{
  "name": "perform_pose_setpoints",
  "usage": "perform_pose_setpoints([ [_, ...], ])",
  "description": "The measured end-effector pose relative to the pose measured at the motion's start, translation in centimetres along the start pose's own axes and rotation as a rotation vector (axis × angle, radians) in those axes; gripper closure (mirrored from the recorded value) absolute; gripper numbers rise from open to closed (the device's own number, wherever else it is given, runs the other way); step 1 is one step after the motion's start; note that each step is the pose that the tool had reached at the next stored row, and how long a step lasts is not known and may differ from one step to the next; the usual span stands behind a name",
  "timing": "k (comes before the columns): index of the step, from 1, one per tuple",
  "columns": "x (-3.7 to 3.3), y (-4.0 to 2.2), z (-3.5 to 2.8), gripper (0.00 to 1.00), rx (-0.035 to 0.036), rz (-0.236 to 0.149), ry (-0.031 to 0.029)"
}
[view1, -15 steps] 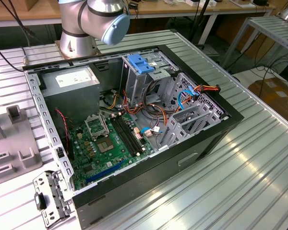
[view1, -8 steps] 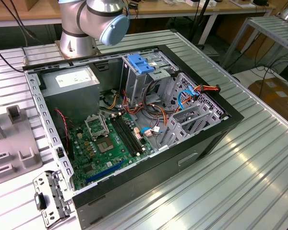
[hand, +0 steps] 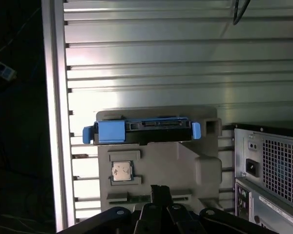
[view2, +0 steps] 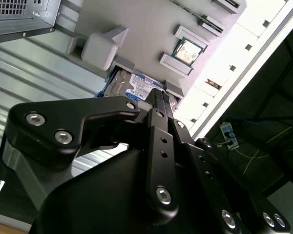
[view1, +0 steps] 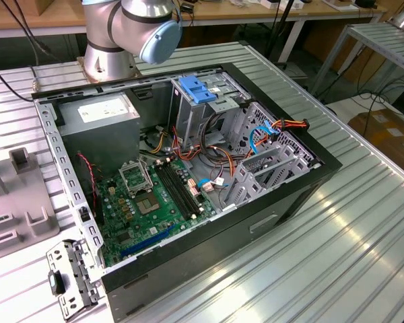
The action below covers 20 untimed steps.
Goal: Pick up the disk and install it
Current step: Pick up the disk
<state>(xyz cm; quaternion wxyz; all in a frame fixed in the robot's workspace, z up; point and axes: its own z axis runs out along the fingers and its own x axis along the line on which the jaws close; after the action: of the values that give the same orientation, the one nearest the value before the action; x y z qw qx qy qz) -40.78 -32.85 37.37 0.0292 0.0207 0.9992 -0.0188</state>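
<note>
The claw (hand: 160,187), closed and holding nothing, hangs clear of the grey fixture (hand: 185,165) on the desk (hand: 161,58), where the disk (hand: 146,127) stands on edge in a slot, presumably to expose it for grasping.

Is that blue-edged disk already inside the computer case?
No: in the first wrist view the disk sits in a grey holder outside the computer case.
</note>
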Motion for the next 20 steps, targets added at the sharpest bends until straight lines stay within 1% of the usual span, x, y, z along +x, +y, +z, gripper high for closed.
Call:
perform_pose_setpoints([
  [3, 0.00, 0.00, 0.00, 0.89, -0.0011, -0.018, -0.0007],
  [13, 0.00, 0.00, 0.00, 0.89, -0.0076, -0.128, -0.0046],
  [20, 0.00, 0.00, 0.00, 0.89, -0.0115, -0.193, -0.0071],
])
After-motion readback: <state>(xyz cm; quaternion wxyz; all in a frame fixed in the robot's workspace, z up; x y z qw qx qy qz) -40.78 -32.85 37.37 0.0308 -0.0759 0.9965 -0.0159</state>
